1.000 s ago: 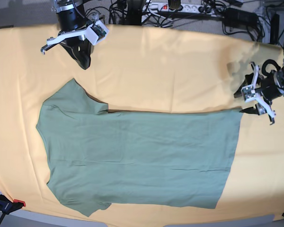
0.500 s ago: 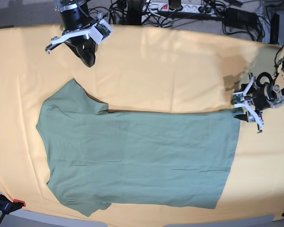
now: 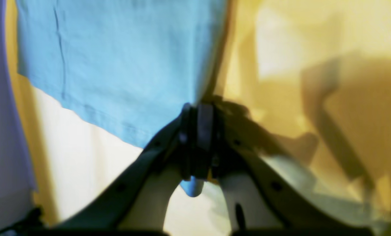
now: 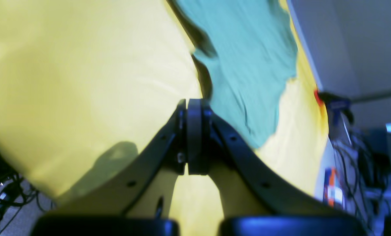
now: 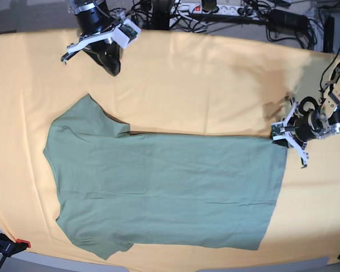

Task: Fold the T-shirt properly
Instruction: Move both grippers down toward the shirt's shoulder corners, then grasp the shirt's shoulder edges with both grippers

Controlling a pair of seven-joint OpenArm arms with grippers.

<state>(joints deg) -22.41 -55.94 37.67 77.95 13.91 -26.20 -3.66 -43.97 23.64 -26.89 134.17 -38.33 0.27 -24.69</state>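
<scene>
The sage-green T-shirt lies flat, unfolded, sleeves at the left and hem at the right. My left gripper sits at the hem's far right corner. In the left wrist view its jaws are shut on that corner of the T-shirt, and a bit of fabric pokes out behind the pads. My right gripper hovers at the back left, shut and empty, short of the upper sleeve. In the right wrist view its fingertips are pressed together, with the T-shirt beyond them.
A large yellow-orange cloth covers the table under the shirt. Cables and a power strip run along the back edge. A red-tipped clamp holds the cloth at the front left corner.
My left gripper moved left onto the hem's far corner and closed on it. My right arm drifted slightly right and back, staying shut.
</scene>
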